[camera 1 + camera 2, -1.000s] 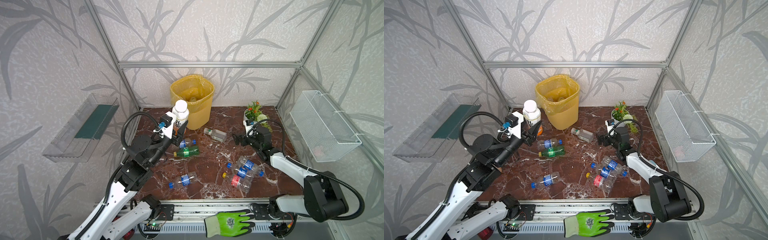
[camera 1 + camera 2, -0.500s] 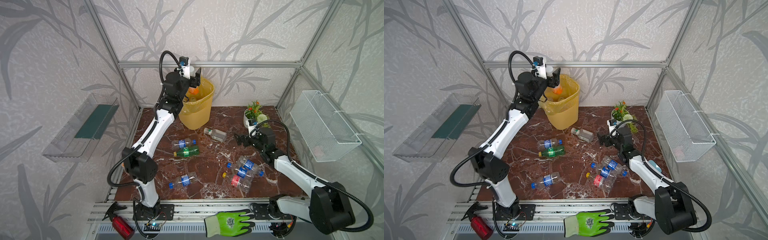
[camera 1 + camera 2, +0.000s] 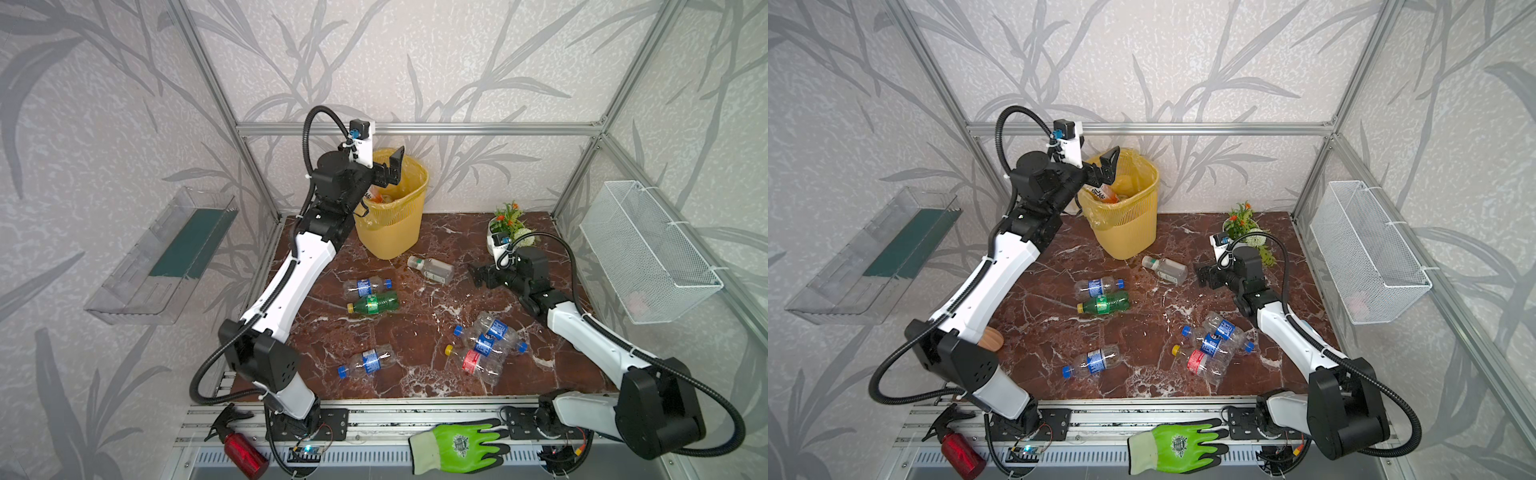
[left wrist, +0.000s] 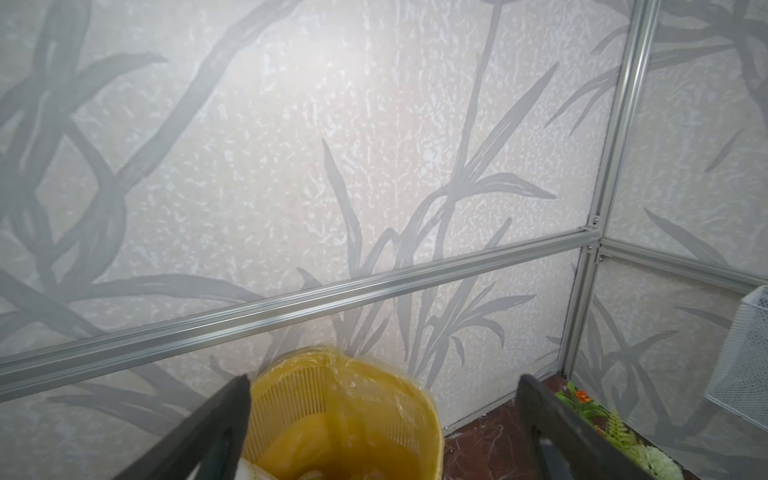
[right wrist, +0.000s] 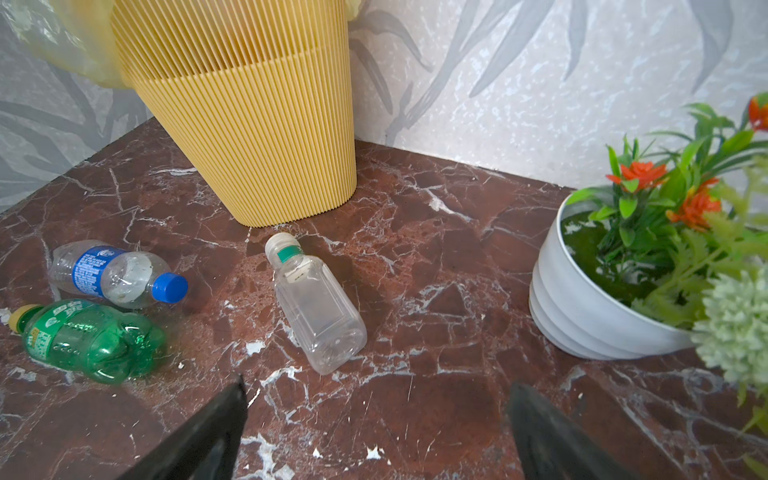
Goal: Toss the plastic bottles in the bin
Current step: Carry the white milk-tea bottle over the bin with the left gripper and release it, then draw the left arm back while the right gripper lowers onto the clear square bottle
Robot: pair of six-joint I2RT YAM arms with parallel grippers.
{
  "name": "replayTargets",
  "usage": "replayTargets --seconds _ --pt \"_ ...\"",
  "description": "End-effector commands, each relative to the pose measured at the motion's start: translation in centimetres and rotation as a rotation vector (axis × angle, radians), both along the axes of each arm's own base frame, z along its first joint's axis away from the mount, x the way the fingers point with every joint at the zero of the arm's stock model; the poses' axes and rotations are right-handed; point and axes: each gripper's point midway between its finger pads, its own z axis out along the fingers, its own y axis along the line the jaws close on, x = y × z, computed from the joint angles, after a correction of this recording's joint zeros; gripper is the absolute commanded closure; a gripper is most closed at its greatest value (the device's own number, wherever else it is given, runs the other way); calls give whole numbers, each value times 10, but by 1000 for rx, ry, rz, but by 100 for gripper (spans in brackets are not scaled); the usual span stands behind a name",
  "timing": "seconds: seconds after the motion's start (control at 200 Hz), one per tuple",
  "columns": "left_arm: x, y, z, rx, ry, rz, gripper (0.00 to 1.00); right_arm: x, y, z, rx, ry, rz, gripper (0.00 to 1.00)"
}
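The yellow ribbed bin (image 3: 395,224) (image 3: 1125,228) (image 4: 345,415) (image 5: 249,104) stands at the back of the marble floor. My left gripper (image 3: 390,168) (image 3: 1105,171) (image 4: 384,382) hangs over its mouth, open and empty. A bottle with an orange label (image 3: 1104,193) lies inside the bin. My right gripper (image 3: 478,276) (image 3: 1206,276) (image 5: 376,386) is open, well above the floor, just short of a clear square bottle (image 3: 432,269) (image 5: 316,307). A blue-label bottle (image 3: 365,286) (image 5: 112,274) and a green bottle (image 3: 374,302) (image 5: 91,336) lie side by side. Another blue-label bottle (image 3: 365,363) lies nearer the front. Three bottles (image 3: 484,347) are piled at the right.
A white flower pot (image 3: 492,245) (image 5: 582,299) stands right beside my right gripper. A white wire basket (image 3: 648,249) hangs on the right wall and a clear shelf (image 3: 166,257) on the left wall. A green glove (image 3: 457,444) and a red canister (image 3: 245,451) lie on the front rail.
My left arm swung up from the front left to above the bin with a white-capped bottle, then opened; the bottle now lies in the bin. My right gripper shifted slightly.
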Motion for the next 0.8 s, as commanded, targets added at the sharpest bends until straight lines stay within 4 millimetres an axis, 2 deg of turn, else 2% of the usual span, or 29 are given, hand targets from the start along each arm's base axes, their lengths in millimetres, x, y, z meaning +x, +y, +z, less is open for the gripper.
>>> replayTargets --seconds 0.0,0.12,0.24,0.415,0.44,0.465,0.585,0.72,0.795 --pt "-24 6 -9 -35 1 -12 1 7 13 0 -66 5 47 2" --pt "-47 17 -40 -65 85 -9 1 19 29 -4 -106 17 95 2" --pt "-69 28 -73 -118 151 -2 1 32 45 -20 -186 68 151 2" --pt "-100 47 -143 -184 263 53 1 42 69 -49 -309 152 247 2" --pt "-104 50 -154 -186 281 67 1 42 73 -48 -325 154 263 2" --pt "-109 54 -164 -191 297 81 1 42 76 -64 -353 194 283 2" --pt "-133 85 -212 -208 367 202 1 43 92 -84 -442 251 352 2" --pt "-159 126 -258 -267 461 388 1 49 103 -98 -451 298 392 3" --pt "-170 139 -282 -270 518 446 1 51 109 -105 -462 325 422 4"
